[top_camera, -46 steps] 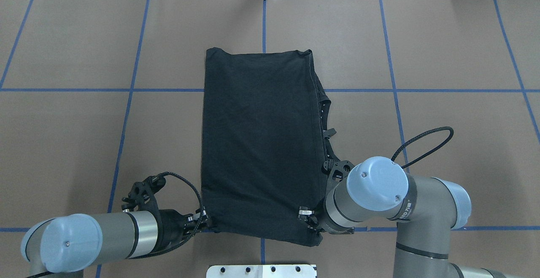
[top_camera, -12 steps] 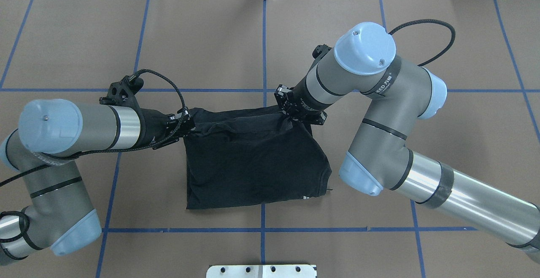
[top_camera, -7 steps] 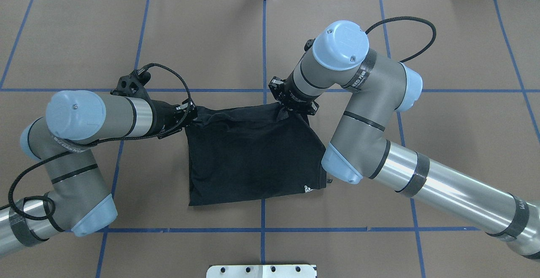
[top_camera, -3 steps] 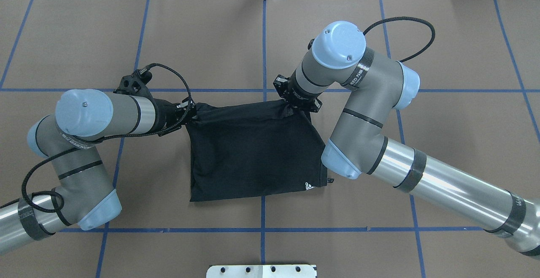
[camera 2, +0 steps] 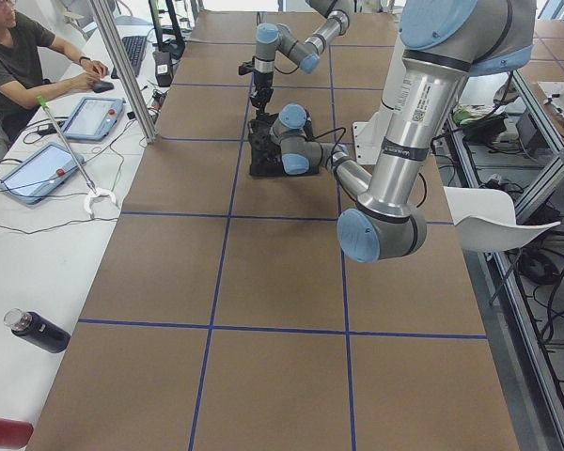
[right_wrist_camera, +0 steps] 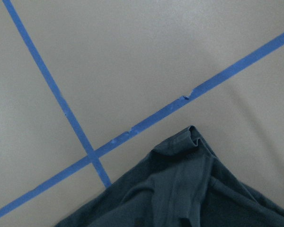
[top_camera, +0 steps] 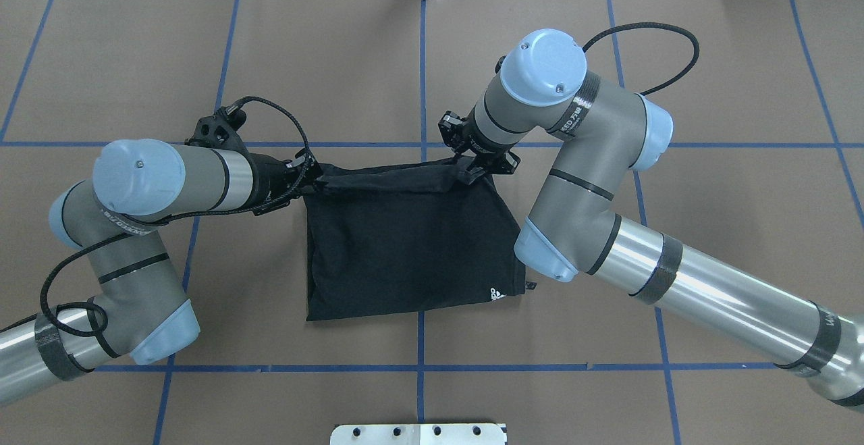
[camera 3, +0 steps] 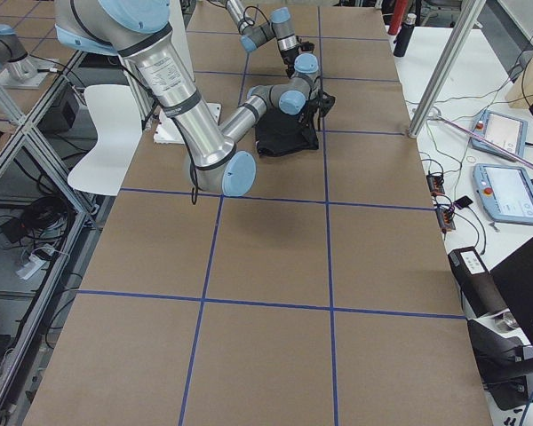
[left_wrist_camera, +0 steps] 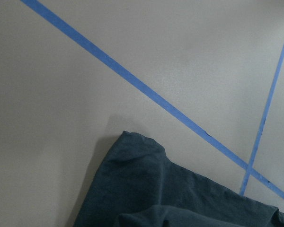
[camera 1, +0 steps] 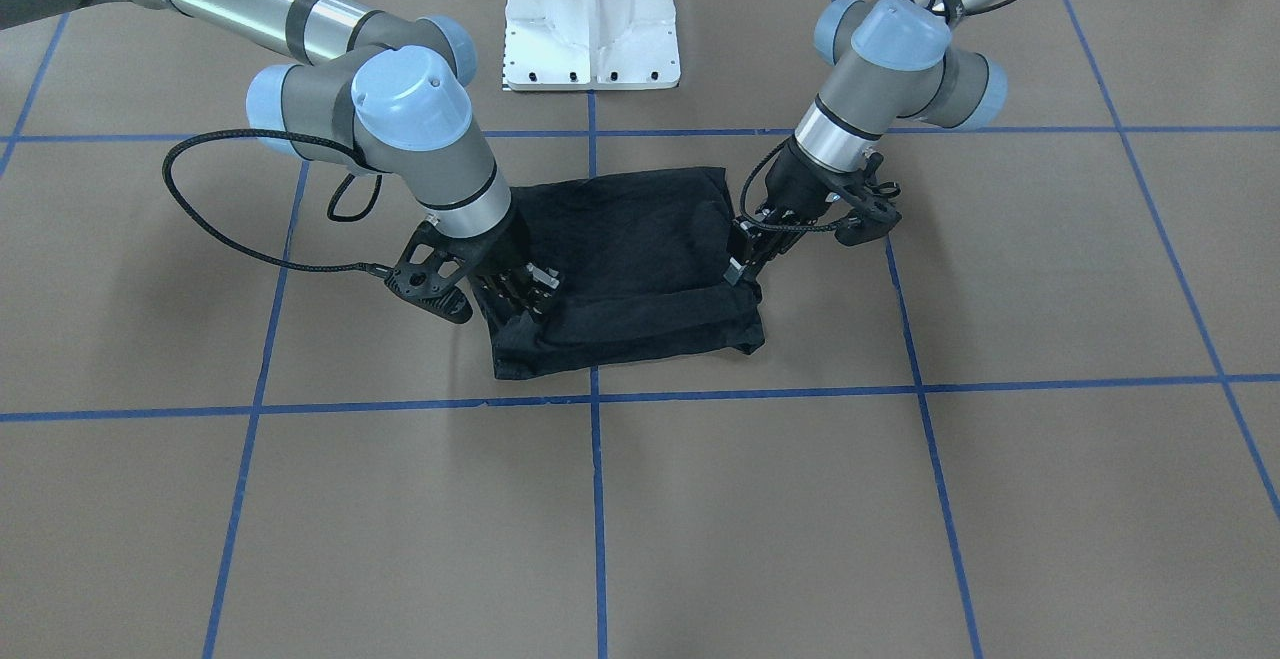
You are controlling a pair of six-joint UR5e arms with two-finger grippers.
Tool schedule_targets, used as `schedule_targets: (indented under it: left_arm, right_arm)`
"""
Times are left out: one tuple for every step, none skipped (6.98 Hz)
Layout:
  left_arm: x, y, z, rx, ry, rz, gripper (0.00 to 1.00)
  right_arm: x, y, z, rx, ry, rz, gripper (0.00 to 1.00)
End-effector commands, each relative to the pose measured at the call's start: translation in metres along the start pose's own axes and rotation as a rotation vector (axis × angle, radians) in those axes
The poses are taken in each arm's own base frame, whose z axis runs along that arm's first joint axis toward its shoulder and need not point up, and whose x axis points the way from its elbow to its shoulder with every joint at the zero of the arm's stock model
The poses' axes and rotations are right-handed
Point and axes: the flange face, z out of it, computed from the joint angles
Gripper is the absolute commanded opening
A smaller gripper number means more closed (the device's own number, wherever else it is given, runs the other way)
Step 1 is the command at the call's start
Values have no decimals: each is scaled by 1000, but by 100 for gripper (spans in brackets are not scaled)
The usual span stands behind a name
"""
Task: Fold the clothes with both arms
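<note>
Jaws on left grey-and-silver jointed arm [top_camera: 169, 178] opening at far left corner of folded black T-shirt [top_camera: 405, 249]; right arm [top_camera: 574, 161] jaws opening at far right corner. Shirt lay mid brown worktop [top_camera: 742, 195].

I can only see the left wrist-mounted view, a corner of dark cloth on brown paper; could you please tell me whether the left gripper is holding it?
Observer: No, the left gripper is letting go of the far left corner of the folded black T-shirt.
Operator: And the other side?
Observer: The right gripper is letting go of the far right corner.
Operator: Do the edges line up?
Observer: Not quite; from the front, the upper edge sits short of the lower layer's far edge.
</note>
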Motion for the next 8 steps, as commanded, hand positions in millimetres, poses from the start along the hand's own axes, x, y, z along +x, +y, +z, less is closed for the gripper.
schedule_targets:
  left_arm:
    - [9, -26, -11, 41, 20, -4, 100]
    - [11, -33, -14, 48, 22, -7, 100]
    - [14, -31, -18, 44, 32, -3, 100]
    - [17, -28, -25, 13, 34, -1, 100]
    - [21, -35, -43, 8, 52, 26, 100]
    - [11, -45, -64, 29, 56, 76, 100]
    - [-7, -75, -82, 34, 28, 154, 100]
    - [-26, -112, -103, 42, -3, 294, 100]
  right_arm:
    - [-3, -21, -9, 24, -29, 10, 100]
    - [-6, -21, -10, 16, -65, 2, 100]
    - [-9, -18, -12, 14, -74, -7, 100]
    - [-10, -19, -20, 12, -83, -26, 100]
    - [-6, -40, -37, 26, -91, -67, 100]
    - [9, -73, -55, 27, -71, -88, 100]
    - [31, -105, -79, 43, -4, -172, 100]
    - [51, -132, -96, 64, 86, -263, 100]
